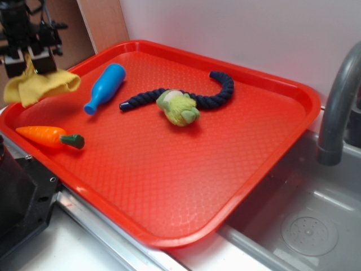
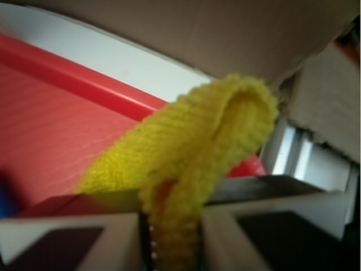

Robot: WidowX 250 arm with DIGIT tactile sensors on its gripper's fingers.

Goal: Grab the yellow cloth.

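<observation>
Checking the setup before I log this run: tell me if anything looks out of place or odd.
Nothing looks damaged or spilled. The yellow cloth hangs pinched in the gripper over the red tray's far left corner. The tray itself sits partly over the sink, overhanging its edge.

Yellow cloth (image 1: 40,86), pale yellow, knit texture in wrist view. Tray (image 1: 169,186) bright red with fine diamond grid pattern. Bottle (image 1: 105,87) solid blue. Carrot (image 1: 49,136) orange with dark green top. Rope (image 1: 220,93) navy, twisted weave. Plush toy (image 1: 178,108) green-yellow with whitish patch. Faucet (image 1: 338,96) grey. Sink (image 1: 304,226) dull silver. Fingers (image 2: 67,245) pale grey with dark faces.
</observation>
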